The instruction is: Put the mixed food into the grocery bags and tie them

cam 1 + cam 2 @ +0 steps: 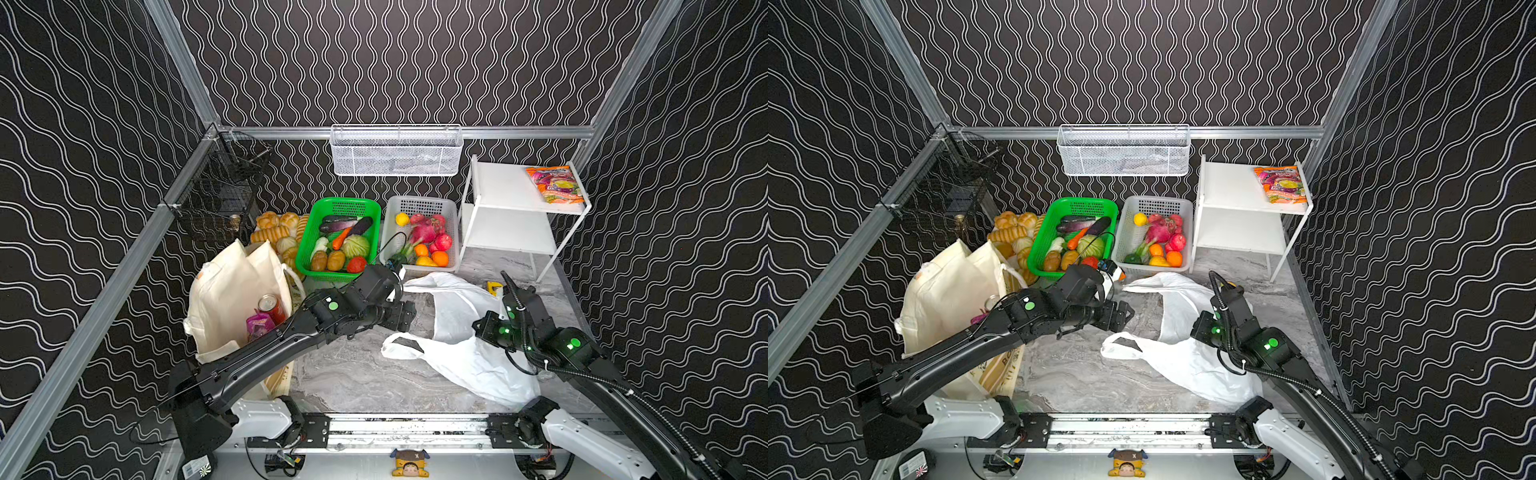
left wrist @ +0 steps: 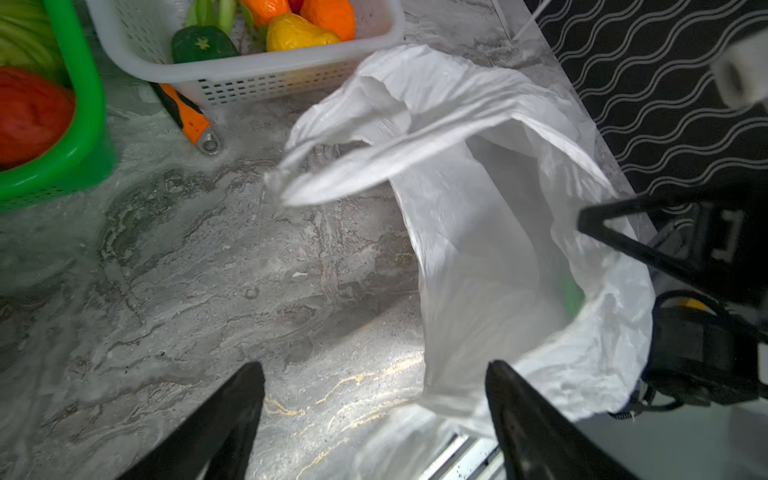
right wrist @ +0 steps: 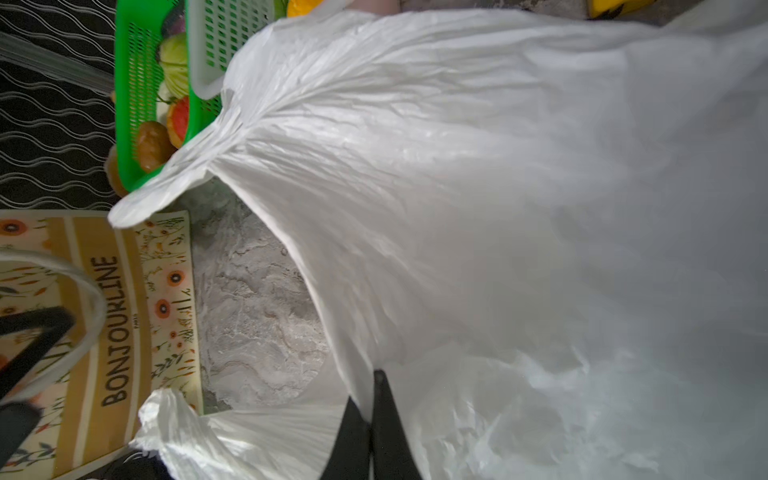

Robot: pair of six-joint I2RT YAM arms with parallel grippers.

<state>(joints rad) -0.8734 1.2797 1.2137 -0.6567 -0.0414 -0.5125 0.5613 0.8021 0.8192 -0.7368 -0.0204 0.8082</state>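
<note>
The white plastic grocery bag point(image 1: 457, 353) point(image 1: 1183, 361) lies crumpled on the marble table, its mouth facing left. My right gripper point(image 3: 368, 386) point(image 1: 478, 328) is shut on the bag's rim. My left gripper point(image 2: 374, 366) point(image 1: 409, 312) hovers open beside the bag's mouth point(image 2: 478, 257), holding nothing. The cream tote point(image 1: 232, 291) point(image 1: 946, 299) stands at the left with a red can point(image 1: 272, 306) and a purple packet point(image 1: 259, 326) inside. The cabbage point(image 1: 356, 246), potatoes point(image 1: 328, 261) and a red vegetable point(image 1: 356, 264) lie in the green basket point(image 1: 318, 208).
A white basket point(image 1: 415, 200) of fruit sits beside the green one. Bread rolls point(image 1: 274, 228) are piled behind the tote. A white shelf point(image 1: 507, 187) at the back right carries a snack packet point(image 1: 555, 185). An orange utility knife point(image 2: 187, 116) lies by the white basket.
</note>
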